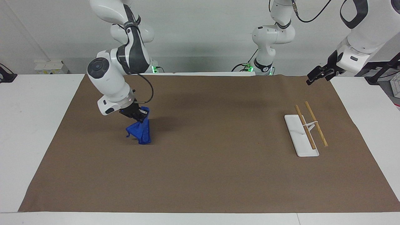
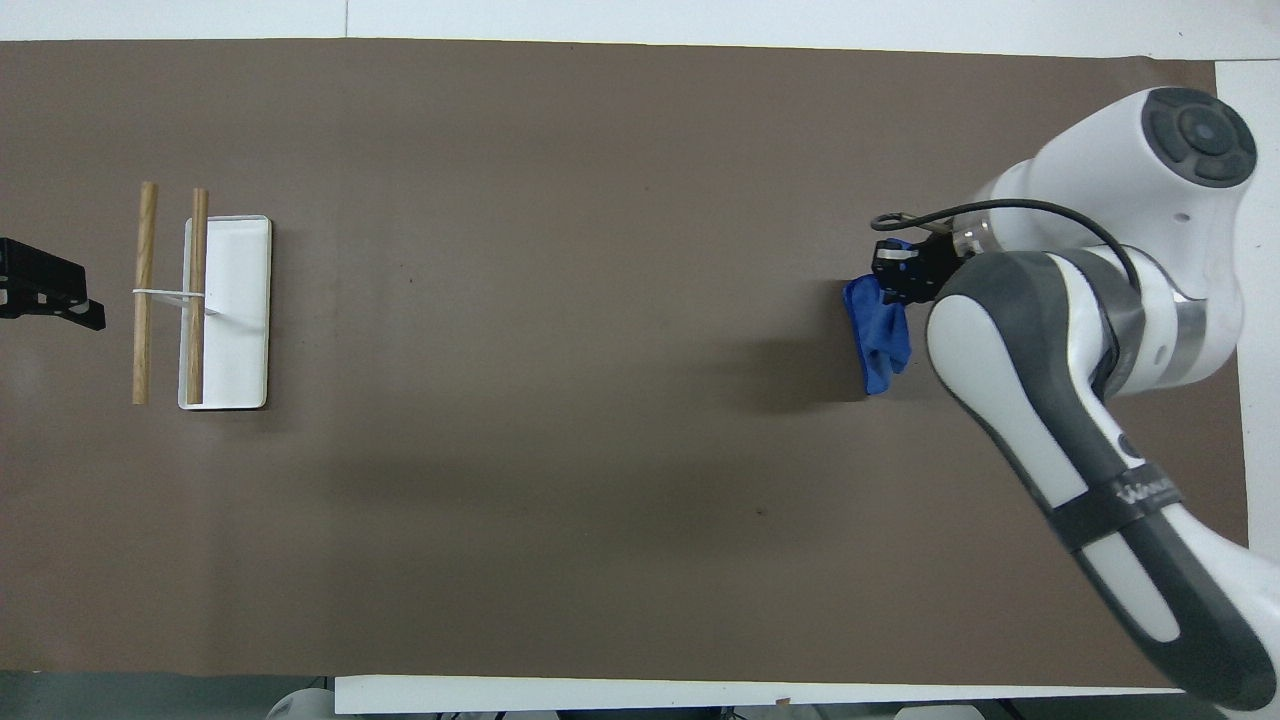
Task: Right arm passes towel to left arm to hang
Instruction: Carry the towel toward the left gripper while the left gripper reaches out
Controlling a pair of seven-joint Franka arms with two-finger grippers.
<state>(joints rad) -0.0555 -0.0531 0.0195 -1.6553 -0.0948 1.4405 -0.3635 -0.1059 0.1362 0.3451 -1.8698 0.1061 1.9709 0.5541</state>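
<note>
My right gripper (image 1: 141, 117) (image 2: 897, 283) is shut on the top edge of the blue towel (image 1: 140, 131) (image 2: 878, 335). The towel hangs down from it in a bunched fold, its lower end just above or touching the brown mat (image 1: 200, 175). All this is toward the right arm's end of the table. My left gripper (image 1: 315, 76) (image 2: 50, 300) hangs open in the air above the middle of the mat's edge at the left arm's end, nothing between its fingers. The white rack (image 1: 301, 135) (image 2: 226, 312) with two wooden rails stands on the mat near it.
The brown mat covers most of the white table (image 1: 28, 103). Between the towel and the rack the mat holds nothing. The rack's wooden rails (image 1: 315, 123) (image 2: 146, 290) run across the mat's short way.
</note>
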